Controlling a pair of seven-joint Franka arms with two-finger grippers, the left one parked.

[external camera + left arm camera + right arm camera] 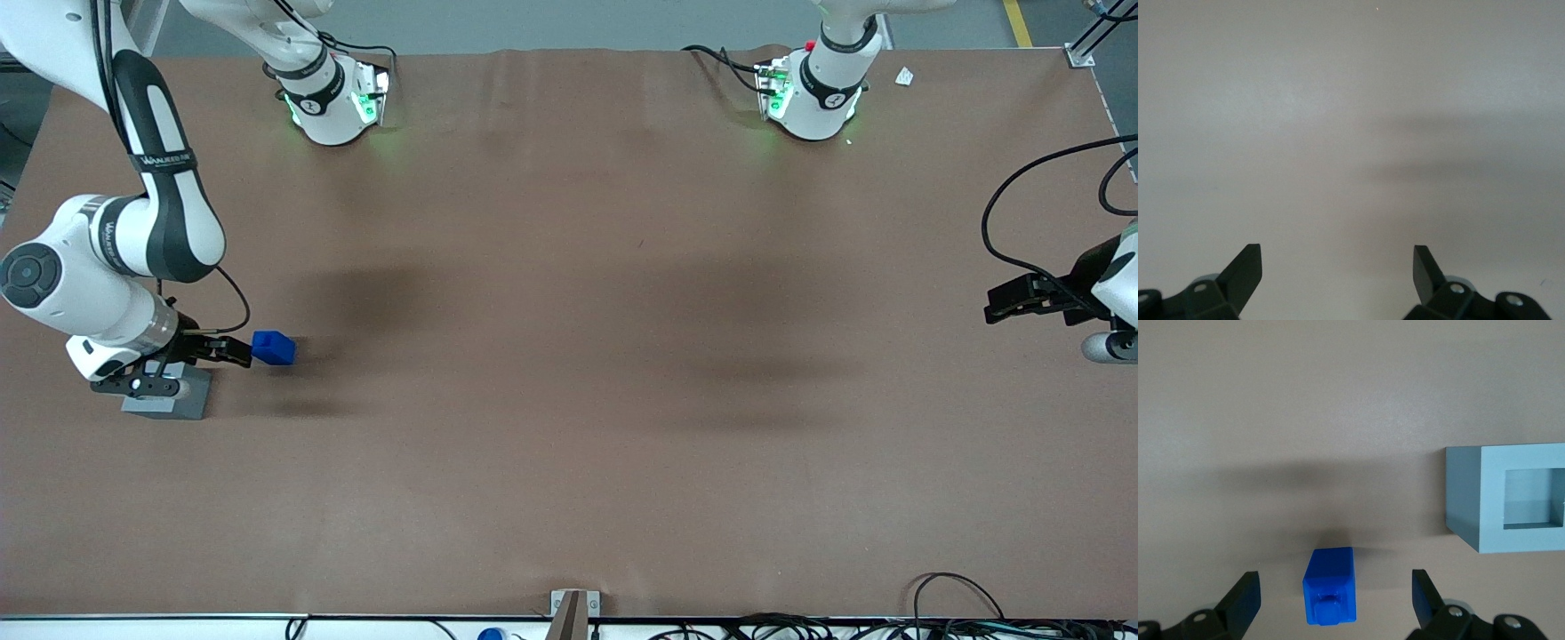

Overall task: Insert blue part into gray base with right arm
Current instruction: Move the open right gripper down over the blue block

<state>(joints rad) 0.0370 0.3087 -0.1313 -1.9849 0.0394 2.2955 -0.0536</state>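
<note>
The blue part (273, 348) (1330, 587) lies on the brown table with its narrower stepped end facing the wrist camera. My right arm's gripper (238, 353) (1333, 579) is open well above the table. Its fingertips (1246, 587) stand well apart on either side of the blue part and touch nothing. The gray base (169, 397) (1501, 500) stands on the table beside the gripper, a little nearer the front camera than the blue part. Its square hole (1536, 499) faces up and is unfilled. The gripper's wrist covers part of the base in the front view.
Two arm bases (331, 105) (813, 93) stand at the table edge farthest from the front camera. The parked arm's gripper (1022, 300) hangs at its end of the table. A small bracket (573, 608) and loose cables (960, 613) sit along the nearest edge.
</note>
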